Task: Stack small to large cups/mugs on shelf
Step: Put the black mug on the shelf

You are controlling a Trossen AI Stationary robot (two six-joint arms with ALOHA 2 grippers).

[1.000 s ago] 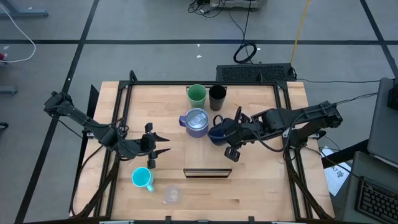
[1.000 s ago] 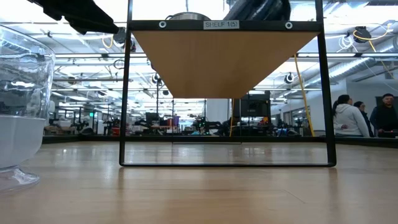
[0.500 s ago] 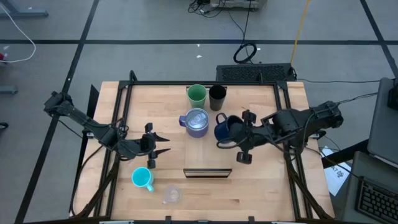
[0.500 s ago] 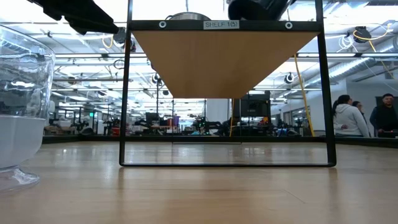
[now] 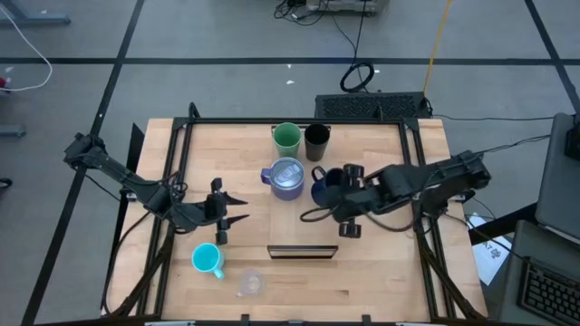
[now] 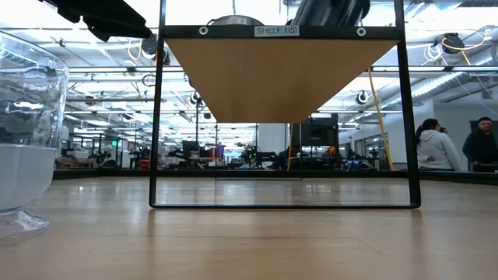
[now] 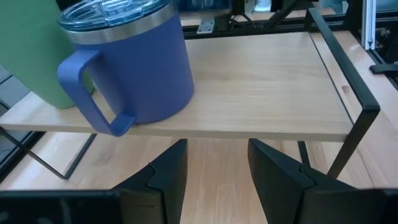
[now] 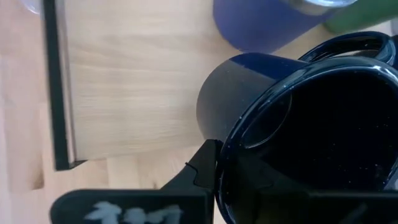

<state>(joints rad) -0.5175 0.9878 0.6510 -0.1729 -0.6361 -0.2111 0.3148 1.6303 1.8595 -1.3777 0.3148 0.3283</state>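
Note:
On the raised shelf [image 5: 304, 226] stand a green cup [image 5: 286, 137], a slim black tumbler [image 5: 317, 140] and a lidded lavender mug [image 5: 286, 178]. Beside that mug, over the shelf, my right gripper [image 5: 335, 195] is shut on the wide black mug [image 5: 326, 187], which looks dark blue. My left gripper [image 5: 237, 210] stands open above the table left of the shelf, facing the lavender mug [image 7: 137, 68], with nothing between its fingers. On the table near the front left stand the cyan mug [image 5: 207, 260] and the clear glass [image 5: 249, 283]. My right gripper holds the wide black mug by its rim [image 8: 217, 155], on the side away from the handle [image 8: 348, 46]. One finger [image 8: 205, 168] lies on the outer wall; the other is lost in the dark inside. The fingers slant down from the table's right. The mug is tilted over the shelf; whether it touches the board is hidden.
The shelf's black frame posts [image 6: 156, 117] stand on the table and its rail runs along the board's edge [image 8: 56, 93]. The glass [image 6: 27, 132] stands close to the low camera. Bare board lies on the shelf's near half. People stand in the room beyond.
My right gripper has rolled its wrist and tipped the wide black mug, which has shifted slightly toward the table's right edge but stays beside the lavender mug over the shelf.

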